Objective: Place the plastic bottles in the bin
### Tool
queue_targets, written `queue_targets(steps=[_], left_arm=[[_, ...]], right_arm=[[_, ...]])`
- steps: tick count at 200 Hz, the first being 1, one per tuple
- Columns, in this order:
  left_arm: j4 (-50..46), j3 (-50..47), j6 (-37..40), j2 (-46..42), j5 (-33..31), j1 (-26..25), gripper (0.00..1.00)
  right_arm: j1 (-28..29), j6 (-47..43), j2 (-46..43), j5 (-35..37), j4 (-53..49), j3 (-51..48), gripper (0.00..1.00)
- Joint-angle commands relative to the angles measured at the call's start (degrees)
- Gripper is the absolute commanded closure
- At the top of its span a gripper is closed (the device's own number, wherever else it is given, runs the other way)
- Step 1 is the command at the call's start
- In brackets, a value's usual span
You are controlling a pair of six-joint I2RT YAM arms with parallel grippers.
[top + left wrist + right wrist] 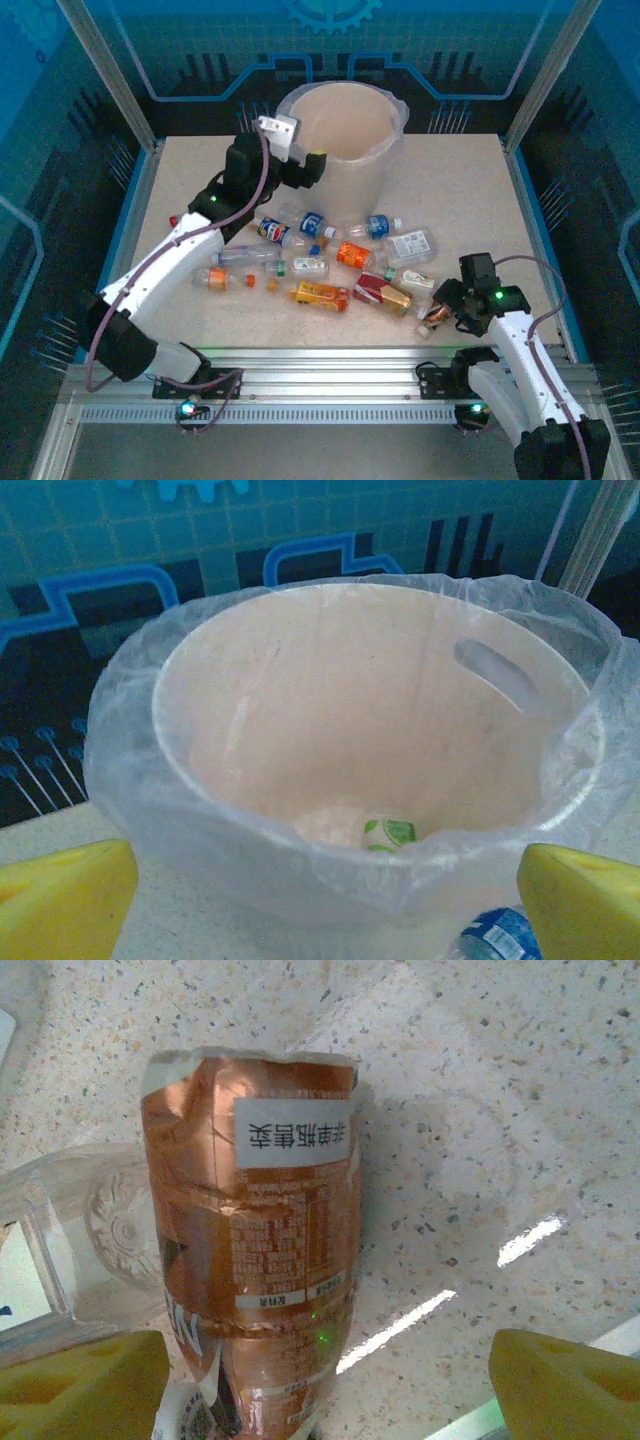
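Copper-labelled bottle (255, 1230) lies on surface (450, 180), lower right, between the spread right gripper (330, 1350), left gripper (325, 880) spread, empty, at the bin (200, 810), upper centre; one green-labelled bottle (385, 832) inside, roughly a dozen plastic bottles (320, 265) left mid-frame.

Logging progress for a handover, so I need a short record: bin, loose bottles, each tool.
bin: upright, bag-lined, a green-labelled item at its bottom
loose bottles: about a dozen, lying in front of the bin
left tool: open, empty, beside the bin's rim
right tool: open, fingers either side of a copper-labelled bottle, not yet gripping
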Motion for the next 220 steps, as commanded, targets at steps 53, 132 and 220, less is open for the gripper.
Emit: queue_targets(steps=[53,132,220], left_arm=[[4.69,-4.11,-5.81,-2.20,3.42,-0.48,0.01],[4.89,-6.33,-5.85,-2.64,3.90,-0.52,0.01],[4.29,-6.42,-5.63,-2.46,3.00,-0.51,0.01]], right_arm=[[0.10,2.01,1.23,0.83,8.20,-2.67,0.16],[-2.27,1.29,10.31,2.22,16.32,-3.96,0.21],[-5.34,0.31,11.39,2.94,19.84,-3.75,0.50]])
